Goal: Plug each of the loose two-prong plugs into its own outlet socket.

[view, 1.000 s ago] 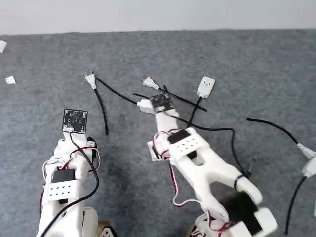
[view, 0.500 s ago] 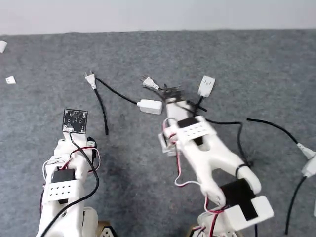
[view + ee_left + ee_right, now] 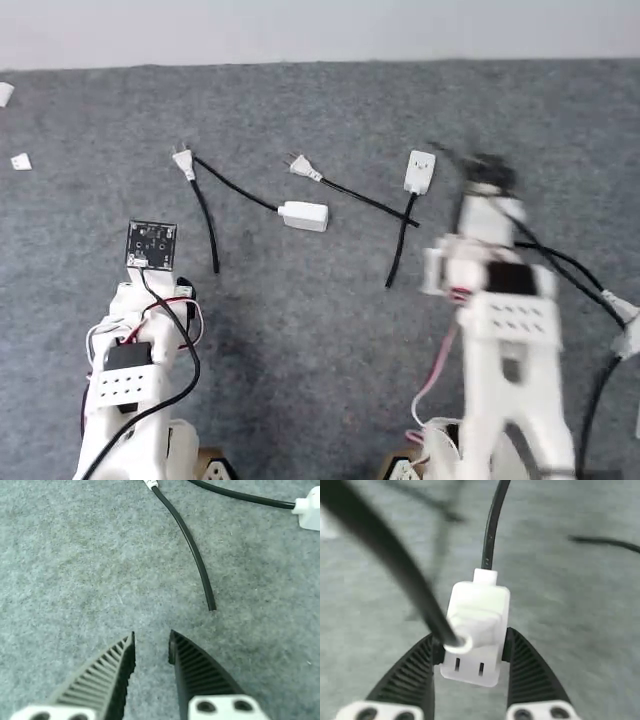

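Right wrist view: your right pincer (image 3: 471, 635) is pinching a white outlet socket (image 3: 477, 600) at frame centre, left pincer (image 3: 151, 634) slightly spread and empty; high view has left plug (image 3: 183, 158) and centre plug (image 3: 299, 165) loose on the table (image 3: 300, 340) in the upper half, but a plug's already mated in the held socket.

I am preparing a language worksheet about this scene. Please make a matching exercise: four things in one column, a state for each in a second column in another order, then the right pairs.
Things
1. left gripper
2. right gripper
3. middle socket
4. far-left plug

States
A. lies on the carpet, prongs bare
B. jaws closed on a second socket
C. jaws apart, nothing between them
D. lies on the carpet, nothing plugged in

Pairs: 1-C, 2-B, 3-D, 4-A
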`<action>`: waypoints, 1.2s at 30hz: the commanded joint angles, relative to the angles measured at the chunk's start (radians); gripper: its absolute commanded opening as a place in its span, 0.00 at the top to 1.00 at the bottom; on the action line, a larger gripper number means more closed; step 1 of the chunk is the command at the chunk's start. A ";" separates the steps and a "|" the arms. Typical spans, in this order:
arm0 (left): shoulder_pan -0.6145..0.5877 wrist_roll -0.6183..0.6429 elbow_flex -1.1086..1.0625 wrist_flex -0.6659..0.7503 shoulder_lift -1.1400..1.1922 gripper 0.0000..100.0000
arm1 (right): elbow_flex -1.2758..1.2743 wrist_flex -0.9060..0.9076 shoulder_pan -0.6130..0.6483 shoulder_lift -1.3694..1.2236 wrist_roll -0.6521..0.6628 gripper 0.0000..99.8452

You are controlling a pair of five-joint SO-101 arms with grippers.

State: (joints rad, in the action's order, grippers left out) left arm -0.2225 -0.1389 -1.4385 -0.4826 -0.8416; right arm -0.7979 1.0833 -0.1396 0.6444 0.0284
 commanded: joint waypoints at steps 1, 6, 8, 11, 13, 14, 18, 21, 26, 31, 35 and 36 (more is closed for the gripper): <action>-0.008 0.009 0.015 0.023 -0.020 0.90 | -0.040 -0.007 -0.291 0.087 0.089 0.99; -0.008 0.011 0.015 0.020 -0.020 0.90 | -0.137 -0.179 -0.553 0.038 0.189 0.99; -0.008 0.011 0.024 -0.005 -0.020 0.90 | -0.164 -0.257 -0.602 -0.005 0.222 0.99; -0.009 0.058 0.056 -0.064 -0.012 0.89 | -0.164 -0.332 -0.654 -0.091 0.255 0.99; -0.021 0.097 0.061 -0.072 -0.012 0.89 | -0.149 -0.364 -0.668 -0.150 0.265 0.98; -0.032 0.094 0.062 -0.072 -0.012 0.89 | -0.138 -0.371 -0.670 -0.177 0.267 0.96; -0.037 0.092 0.062 -0.072 -0.012 0.89 | -0.092 -0.369 -0.684 -0.259 0.262 0.83; -0.037 0.092 0.062 -0.071 -0.012 0.89 | -0.051 -0.367 -0.680 -0.271 0.262 0.81; -0.037 0.095 0.062 -0.057 -0.012 0.85 | 0.140 -0.188 -0.642 -0.271 0.187 0.81; -0.037 0.095 0.061 -0.054 -0.011 0.83 | 0.344 0.045 -0.527 -0.277 0.044 0.81; -0.038 0.095 0.059 -0.049 -0.011 0.83 | 0.377 0.120 -0.302 -0.282 -0.126 0.81; -0.038 0.097 0.059 -0.049 -0.011 0.83 | 0.377 0.122 -0.236 -0.283 -0.170 0.81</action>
State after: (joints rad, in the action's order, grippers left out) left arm -0.2562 -0.0514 -1.4369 -0.5501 -0.8416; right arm -0.4864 1.1799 -0.5401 0.3590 -0.0269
